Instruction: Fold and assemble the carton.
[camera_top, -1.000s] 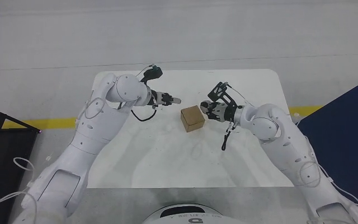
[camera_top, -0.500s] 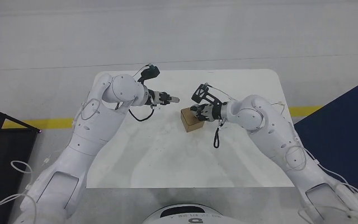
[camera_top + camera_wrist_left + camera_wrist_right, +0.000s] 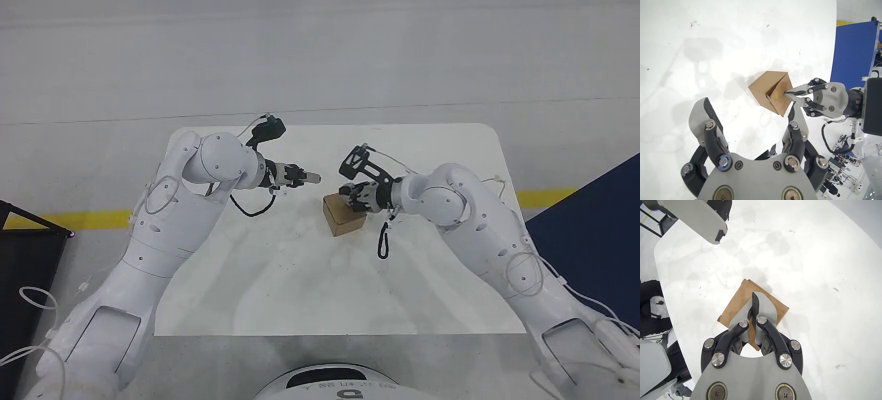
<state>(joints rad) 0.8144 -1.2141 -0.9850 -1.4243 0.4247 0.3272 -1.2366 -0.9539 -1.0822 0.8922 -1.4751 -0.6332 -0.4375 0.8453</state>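
Observation:
A small brown carton (image 3: 342, 220) stands on the white table (image 3: 300, 280), near its middle and a little toward the back. My right gripper (image 3: 347, 199) is shut, and its fingertips press down on the carton's top face (image 3: 780, 91) beside a slanting flap seam. In the right wrist view the joined fingers (image 3: 761, 306) lie across the carton (image 3: 736, 302). My left gripper (image 3: 312, 178) hangs open a short way to the carton's left and behind it, holding nothing. Its two fingers (image 3: 711, 111) have bare table between them, the carton (image 3: 761, 89) lying beyond their tips.
A blue panel (image 3: 600, 230) stands off the table's right edge. A black stand (image 3: 25, 230) is on the floor to the left. A yellow line (image 3: 90, 220) runs along the floor. The table's front half is bare white surface.
My right gripper has swung left from beside the carton onto its top, tips now touching it. The left gripper has barely moved. The carton has stayed in place.

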